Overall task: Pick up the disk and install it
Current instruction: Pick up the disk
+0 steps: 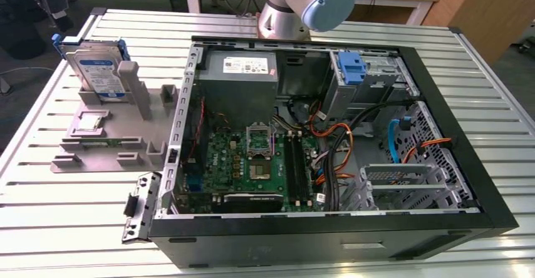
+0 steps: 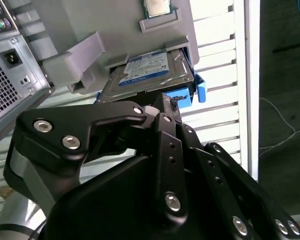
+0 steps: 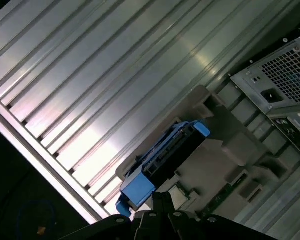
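Note:
The disk (image 1: 94,71), a silver drive with a white-and-blue label in a blue carrier, stands on edge in a grey holder (image 1: 100,141) on the exterior view's left, outside the computer case (image 1: 250,237). In both wrist views my black gripper (image 2: 165,102) (image 3: 160,198) hangs over the table, apart from the disk (image 2: 147,70) (image 3: 165,155), its tips pointing toward the blue carrier. The fingers look pressed together with nothing between them.
The open case shows a motherboard (image 1: 250,159), cables and a drive bay with a bare blue bracket (image 1: 351,68). A small silver chip (image 1: 89,123) (image 2: 157,6) lies on the holder. The case's power supply grille (image 2: 10,65) (image 3: 282,82) is close by. The slatted metal table (image 1: 75,228) surrounds everything.

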Motion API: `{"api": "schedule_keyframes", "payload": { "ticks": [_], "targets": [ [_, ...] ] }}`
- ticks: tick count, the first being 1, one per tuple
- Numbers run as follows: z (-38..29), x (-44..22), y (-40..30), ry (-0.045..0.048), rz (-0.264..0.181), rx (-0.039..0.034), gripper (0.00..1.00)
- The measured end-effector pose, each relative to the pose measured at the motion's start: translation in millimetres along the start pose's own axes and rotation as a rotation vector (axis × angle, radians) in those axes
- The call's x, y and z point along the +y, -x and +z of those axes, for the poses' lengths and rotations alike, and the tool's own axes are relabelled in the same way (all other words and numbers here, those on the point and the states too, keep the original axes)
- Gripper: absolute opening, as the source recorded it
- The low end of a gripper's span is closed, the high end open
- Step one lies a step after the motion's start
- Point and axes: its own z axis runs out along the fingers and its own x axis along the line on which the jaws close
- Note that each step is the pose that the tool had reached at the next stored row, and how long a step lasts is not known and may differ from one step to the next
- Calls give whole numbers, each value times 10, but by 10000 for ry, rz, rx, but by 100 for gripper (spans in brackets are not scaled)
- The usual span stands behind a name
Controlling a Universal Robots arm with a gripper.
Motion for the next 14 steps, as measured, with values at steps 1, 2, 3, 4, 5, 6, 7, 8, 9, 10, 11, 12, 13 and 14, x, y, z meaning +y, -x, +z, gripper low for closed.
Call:
{"api": "schedule_keyframes", "payload": {
  "ticks": [1,2,3,4,5,6,7,8,9,10,11,12,13,14],
  "targets": [
    [1,0,0,-5,195,-7,11],
    [2,0,0,-9,375,-14,11],
    [4,0,0,-12,554,-22,11],
    [4,0,0,-15,728,-29,11],
    [5,0,0,-19,909,-36,11],
    [6,0,0,-23,1077,-42,11],
    [5,-1,0,-26,1179,-45,11],
    [6,-1,0,-26,1204,-47,11],
    [6,0,0,-25,1222,-48,11],
    [6,0,0,-26,1240,-48,11],
    [6,-1,0,-27,1258,-49,11],
    [6,0,0,-26,1276,-50,11],
    [6,0,0,-28,1295,-50,11],
    [6,0,0,-28,1313,-51,11]
  ]
}}
